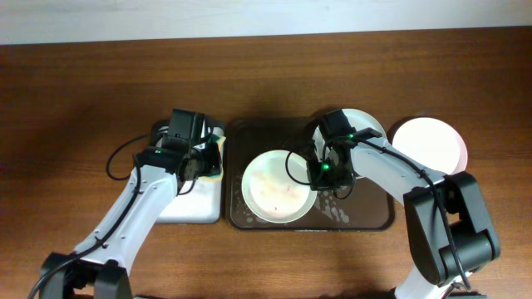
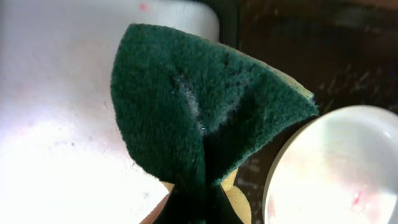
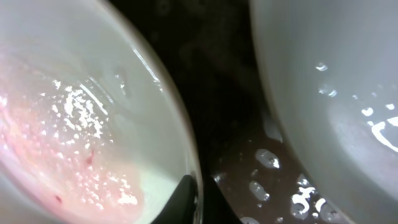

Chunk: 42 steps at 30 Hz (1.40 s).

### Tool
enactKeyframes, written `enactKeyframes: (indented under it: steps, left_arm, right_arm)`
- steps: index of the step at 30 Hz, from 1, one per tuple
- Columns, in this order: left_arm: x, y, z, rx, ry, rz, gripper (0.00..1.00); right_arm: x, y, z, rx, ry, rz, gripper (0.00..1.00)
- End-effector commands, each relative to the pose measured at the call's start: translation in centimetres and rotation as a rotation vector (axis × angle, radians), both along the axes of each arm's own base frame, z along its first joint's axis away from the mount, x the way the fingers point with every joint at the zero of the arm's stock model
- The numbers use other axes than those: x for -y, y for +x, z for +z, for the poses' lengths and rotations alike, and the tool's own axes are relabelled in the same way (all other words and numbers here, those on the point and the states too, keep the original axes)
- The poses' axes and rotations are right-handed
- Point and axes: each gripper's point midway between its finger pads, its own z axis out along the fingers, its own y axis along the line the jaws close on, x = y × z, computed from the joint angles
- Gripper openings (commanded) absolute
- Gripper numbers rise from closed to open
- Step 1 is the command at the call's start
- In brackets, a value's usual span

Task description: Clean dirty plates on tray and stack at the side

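The brown tray [image 1: 370,214] sits mid-counter [image 1: 83,83], its long axis running left to right across the overhead view, with foamy wet spots on its bare right half. On its left half lies the cream plate [image 1: 278,187], flat, with pinkish smears across its middle.

The right hand [image 1: 326,173] is at that plate's right rim. Its fingers are pinched together on the edge, dark tips straddling it in the wrist view.

At the tray's far right corner is the mint plate [image 1: 367,123], partly under the right arm. The pinkish-white plate [image 1: 432,143] lies off the tray, on the counter just beyond its right end.

Just off the tray's left end, the left hand [image 1: 204,158] hangs over the white tray [image 1: 191,208]. It is clamped on a green sponge [image 2: 205,112] — folded in half, yellow backing peeking out, fold line running away from the fingers.
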Motion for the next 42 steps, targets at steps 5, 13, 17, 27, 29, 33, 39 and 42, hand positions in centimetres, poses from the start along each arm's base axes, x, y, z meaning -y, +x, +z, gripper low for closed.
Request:
enactKeyframes:
  steps: [5, 13, 17, 27, 29, 33, 39, 42]
  left_arm:
    - [-1.1, -1.2, -2.6, -0.066, 0.057, -0.003, 0.0]
    - [-2.2, -1.2, -3.7, -0.089, 0.118, 0.019, 0.0]
    - [-2.3, -0.9, -5.1, -0.112, 0.124, 0.023, 0.0]
    - [-3.2, -0.3, -5.4, -0.108, 0.113, 0.053, 0.0]
    - [-3.0, -0.3, -5.4, -0.11, 0.106, 0.05, 0.0]
    - [-2.9, -0.5, -5.5, -0.119, 0.1, 0.047, 0.0]
    - [-2.7, -0.6, -5.5, -0.122, 0.087, 0.042, 0.0]
    - [-2.6, -0.6, -5.5, -0.123, 0.081, 0.041, 0.0]
  right_arm:
    - [-0.8, 0.8, 1.1, 0.04, 0.035, 0.026, 0.04]
    - [2.7, 4.6, 9.5, 0.343, -0.169, 0.01, 0.04]
    - [4.7, 4.6, 13.1, 0.503, -0.39, 0.068, 0.04]
    - [1.5, 3.8, 17.1, 0.734, -0.628, 0.148, 0.04]
    - [1.4, 3.5, 16.6, 0.708, -0.57, 0.057, 0.04]
    - [0.8, 2.4, 13.8, 0.499, -0.307, -0.143, 0.04]
    - [0.9, -0.4, 10.7, 0.192, -0.155, -0.385, 0.04]
    - [0.2, -1.3, 8.8, 0.093, -0.135, -0.476, 0.04]
